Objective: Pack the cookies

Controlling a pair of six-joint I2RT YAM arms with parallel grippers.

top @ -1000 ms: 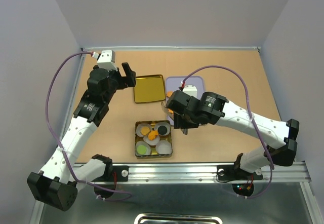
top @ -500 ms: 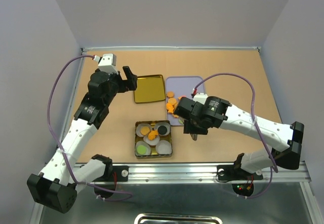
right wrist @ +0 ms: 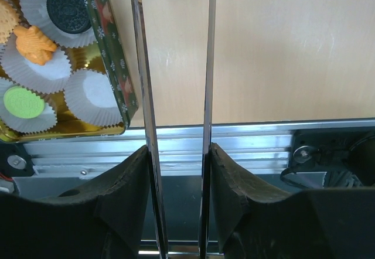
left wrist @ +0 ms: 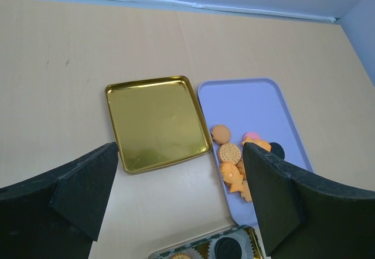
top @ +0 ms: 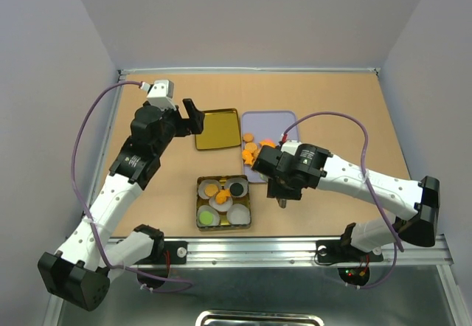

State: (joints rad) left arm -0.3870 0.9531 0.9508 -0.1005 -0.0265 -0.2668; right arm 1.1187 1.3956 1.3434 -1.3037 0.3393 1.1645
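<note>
Right gripper (top: 281,202) beside tin (top: 223,228), jaws slightly apart, hold unclear; lowering here risks clipping tin wall, jolting cookies (top: 216,191). Left gripper (top: 193,113) spread.

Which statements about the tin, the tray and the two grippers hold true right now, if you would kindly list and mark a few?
1. The gold lid lies empty beside the purple tray. True.
2. The black cookie in the tin sits in a paper cup. True.
3. The right gripper holds an orange cookie. False: nothing is between its fingers.
4. Every paper cup holds a cookie. False: one empty cup shows.
5. The left gripper is shut. False: it is open.
</note>
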